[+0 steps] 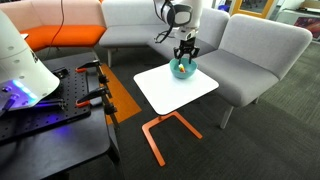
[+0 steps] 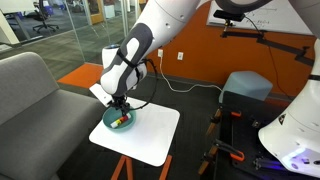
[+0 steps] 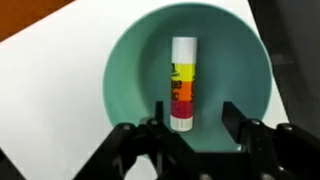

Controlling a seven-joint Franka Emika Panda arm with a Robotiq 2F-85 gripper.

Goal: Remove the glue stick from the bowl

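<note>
End effector (image 3: pixel 193 125): hangs just above the bowl with its fingers (image 3: pixel 232 120) apart and nothing between them. In the wrist view they frame the near end of the stick.
Glue stick (image 3: pixel 183 83): lies flat on the bowl's floor, its length pointing away from the wrist camera, and a red-orange band lies toward the near end. It sits slightly closer to one finger than the other.
Bowl (image 3: pixel 130 70): teal and upright, with sloping sides close around the stick.
Counter (image 1: pixel 175 92): white, with the bowl near its far edge.
Doing it well: I'd centre over the stick first. The closing line already crosses its width. Descend straight, keep the tips off the sloping sides, and pinch at the coloured band. Then lift straight up until clear of the rim.
Risk: the round stick may roll, or the bowl may slide if nudged.
</note>
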